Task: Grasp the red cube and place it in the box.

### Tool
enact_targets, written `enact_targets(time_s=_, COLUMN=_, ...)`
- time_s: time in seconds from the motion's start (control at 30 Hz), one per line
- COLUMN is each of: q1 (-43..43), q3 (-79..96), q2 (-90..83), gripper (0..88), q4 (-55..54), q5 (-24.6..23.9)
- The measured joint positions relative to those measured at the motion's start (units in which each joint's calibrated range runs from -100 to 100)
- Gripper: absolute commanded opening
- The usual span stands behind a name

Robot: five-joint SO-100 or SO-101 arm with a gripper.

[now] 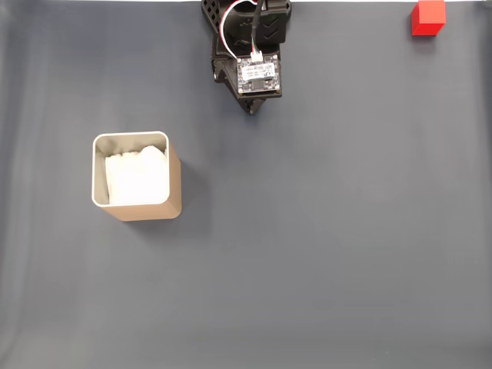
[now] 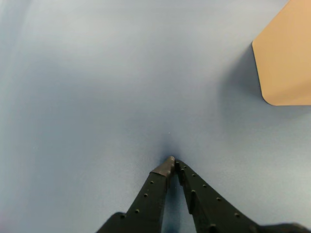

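- Furthest left in the fixed view stands the box (image 1: 174,184), a tan square container with rounded corners and a thin pale rim, white paper crumpled inside it. It sits on the grey table (image 1: 323,254), left of centre and well apart from everything else.
- In the wrist view the same box (image 2: 286,63) shows as a tan wall at the upper right edge, off to the side of the fingers and not in their line.
- At the top centre of the fixed view is the arm, folded close to its base, with a small circuit board facing up and the gripper (image 1: 250,110) pointing down the picture toward the middle of the table.
- The wrist view gives the clearest look at the gripper (image 2: 172,162): the two black fingers meet at their tips with nothing between them, so it is closed and empty, the tips close over bare table.
- Furthest right, at the top right corner of the fixed view, lies the red cube (image 1: 427,18), near the table's far edge and well apart from the gripper.
- The relation that matters: the red cube lies to the right of the fingers in the fixed view, on roughly the same line across the picture as the arm's base, while the box lies to the opposite side, left and lower down.
- My judgement is that the grasp has not begun; the arm would need to swing right, and the fingers would have to part before reaching the cube. The cube has no long axis, so any square approach to its faces should serve.
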Motion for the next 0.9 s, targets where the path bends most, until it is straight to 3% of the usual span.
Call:
enact_targets(time_s=0.6, q1=0.8, q3=0.0, q2=0.0, gripper=0.1, q4=-0.2, q5=-0.7)
enact_targets(time_s=0.9, q1=0.8, q3=-0.5, q2=0.6, gripper=0.1, q4=-10.6, q5=-4.7)
